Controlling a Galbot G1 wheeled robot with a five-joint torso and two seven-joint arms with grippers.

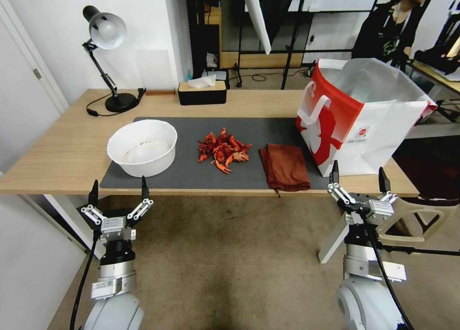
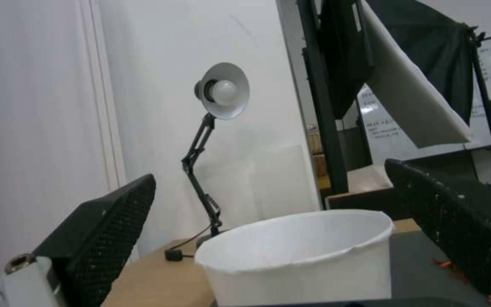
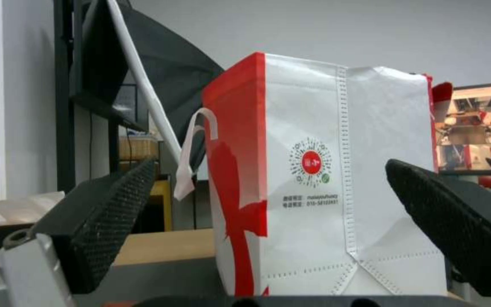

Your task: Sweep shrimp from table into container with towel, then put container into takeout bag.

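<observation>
Left gripper [image 1: 118,188] is held just off the near table edge, fingers spread wide, nothing gripped or touched. In the left wrist view the round white container [image 2: 296,256] is framed between the two black finger pads [image 2: 109,238], so the arm is judged to be lined up on it. Right gripper [image 1: 357,176] is held likewise, spread wide and empty, at the near edge in front of the takeout bag [image 1: 364,114], which is centred between its pads in the right wrist view.

Layout on the dark grey mat [image 1: 191,172], robot's left to right: container [image 1: 142,147], shrimp pile [image 1: 223,150], folded rust-red towel [image 1: 285,167], then the bag standing upright with its mouth open. The shrimp are placed between container and towel, apart from both; judged deliberate, so one sweep of the towel toward the left pushes them at the container. The bag is kept on the far right, clear of the sweep path.

Nothing started yet: towel untouched, container holding only faint red stains.

Behind on the wooden table [image 1: 62,148]: desk lamp [image 1: 106,57], tissue box [image 1: 201,91].
</observation>
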